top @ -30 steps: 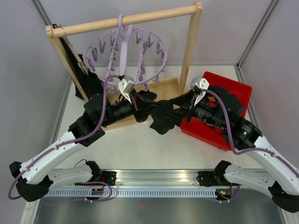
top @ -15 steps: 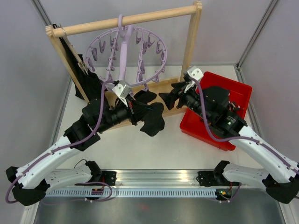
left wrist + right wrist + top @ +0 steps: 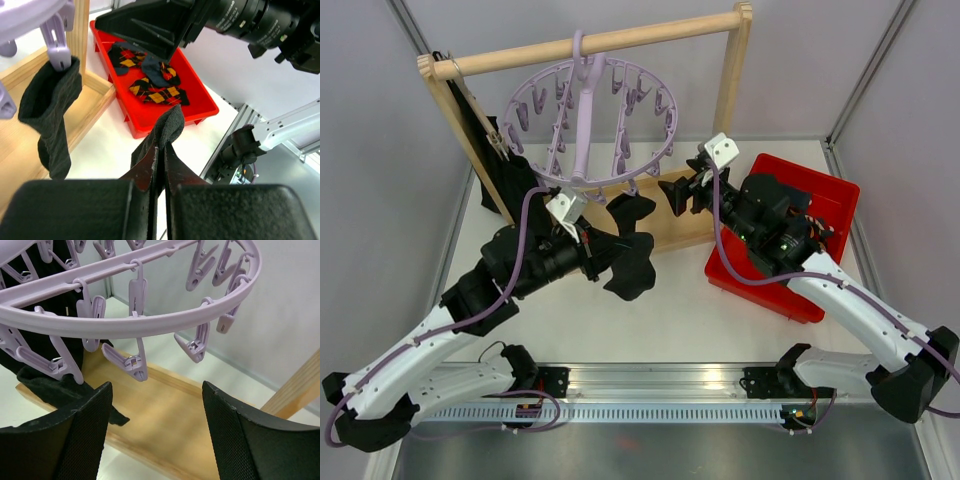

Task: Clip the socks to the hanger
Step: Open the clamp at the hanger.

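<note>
The lilac hanger (image 3: 588, 118) hangs by its hook from a wooden rail. A plain black sock (image 3: 50, 107) is clipped to its near rim. My left gripper (image 3: 596, 256) is shut on a second black sock (image 3: 632, 265), which droops from the fingertips below the ring; in the left wrist view that sock (image 3: 167, 129) sticks out past the closed jaws. My right gripper (image 3: 674, 192) is open and empty just under the ring's right side. In the right wrist view the clips (image 3: 128, 363) dangle from the hanger (image 3: 165, 322) above its fingers (image 3: 90, 425). Several argyle socks (image 3: 150, 82) lie in the red bin.
The red bin (image 3: 825, 190) stands at the right, under my right arm. The wooden frame's base tray (image 3: 175, 415) lies beneath the hanger, with posts (image 3: 728, 95) at both ends. Dark fabric (image 3: 495, 165) hangs by the left post.
My right gripper has moved from the red bin to the hanger's rim and opened wider. My left arm has drawn left a little, still holding the black sock.
</note>
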Robot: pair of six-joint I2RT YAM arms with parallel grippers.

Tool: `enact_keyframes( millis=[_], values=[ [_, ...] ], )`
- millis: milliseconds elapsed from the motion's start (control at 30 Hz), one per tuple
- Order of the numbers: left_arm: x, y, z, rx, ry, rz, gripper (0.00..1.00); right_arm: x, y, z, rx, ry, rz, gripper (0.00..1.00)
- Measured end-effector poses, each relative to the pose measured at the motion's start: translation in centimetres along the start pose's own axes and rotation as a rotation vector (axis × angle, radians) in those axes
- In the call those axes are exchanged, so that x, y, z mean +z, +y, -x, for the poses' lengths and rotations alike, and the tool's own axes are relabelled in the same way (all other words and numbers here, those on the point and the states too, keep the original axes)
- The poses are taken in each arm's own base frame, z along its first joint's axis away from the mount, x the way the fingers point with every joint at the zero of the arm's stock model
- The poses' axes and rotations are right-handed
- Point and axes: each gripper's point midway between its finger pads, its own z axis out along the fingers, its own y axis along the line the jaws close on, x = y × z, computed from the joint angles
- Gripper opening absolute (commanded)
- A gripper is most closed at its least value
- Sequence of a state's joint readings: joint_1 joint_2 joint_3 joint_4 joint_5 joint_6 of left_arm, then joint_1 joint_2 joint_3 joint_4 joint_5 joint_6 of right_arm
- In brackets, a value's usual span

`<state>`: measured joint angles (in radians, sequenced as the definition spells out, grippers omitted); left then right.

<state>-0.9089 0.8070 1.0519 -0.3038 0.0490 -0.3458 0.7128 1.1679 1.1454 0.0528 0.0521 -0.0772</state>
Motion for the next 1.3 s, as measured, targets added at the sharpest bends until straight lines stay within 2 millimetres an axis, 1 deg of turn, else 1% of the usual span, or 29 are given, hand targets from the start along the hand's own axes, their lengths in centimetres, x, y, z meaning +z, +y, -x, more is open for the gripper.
enact_keyframes(
  millis=[167,233,300,367,433,567,700,1067,1167,1300],
  values=[
    [-0.6,0.5,-0.8,0.007,0.017,0.020,0.02,0.2,-0.8,-0.4,-0.020,-0.030,0.045,0.78],
    [-0.9,0.6,-1.0,0.012,0.023,0.025,0.02,0.2,-1.1,-0.1,-0.027,-0.045,0.061,0.77],
    [-1.1,0.7,-1.0,0.015,0.024,0.027,0.02,0.3,-0.8,0.4,-0.033,-0.068,0.085,0.75],
    [-1.4,0.7,-1.0,0.018,0.026,0.028,0.02,0.3,-0.2,0.9,-0.037,-0.090,0.124,0.72],
    [-1.5,0.7,-0.9,0.021,0.021,0.027,0.02,0.3,0.4,1.0,-0.038,-0.097,0.157,0.72],
    [-1.7,0.7,-0.9,0.025,0.019,0.026,0.02,0.6,1.4,0.5,-0.038,-0.090,0.210,0.72],
    [-1.8,0.7,-0.8,0.025,0.016,0.026,0.02,1.0,1.9,-0.3,-0.035,-0.073,0.239,0.72],
    [-1.9,0.7,-0.8,0.026,0.015,0.027,0.02,2.2,2.5,-1.3,-0.036,-0.050,0.254,0.71],
    [-1.9,0.7,-0.8,0.026,0.015,0.027,0.02,2.5,2.7,-1.1,-0.042,-0.054,0.251,0.71],
    [-1.9,0.7,-0.8,0.028,0.015,0.028,0.02,2.7,2.7,-0.3,-0.053,-0.077,0.239,0.71]
  ],
)
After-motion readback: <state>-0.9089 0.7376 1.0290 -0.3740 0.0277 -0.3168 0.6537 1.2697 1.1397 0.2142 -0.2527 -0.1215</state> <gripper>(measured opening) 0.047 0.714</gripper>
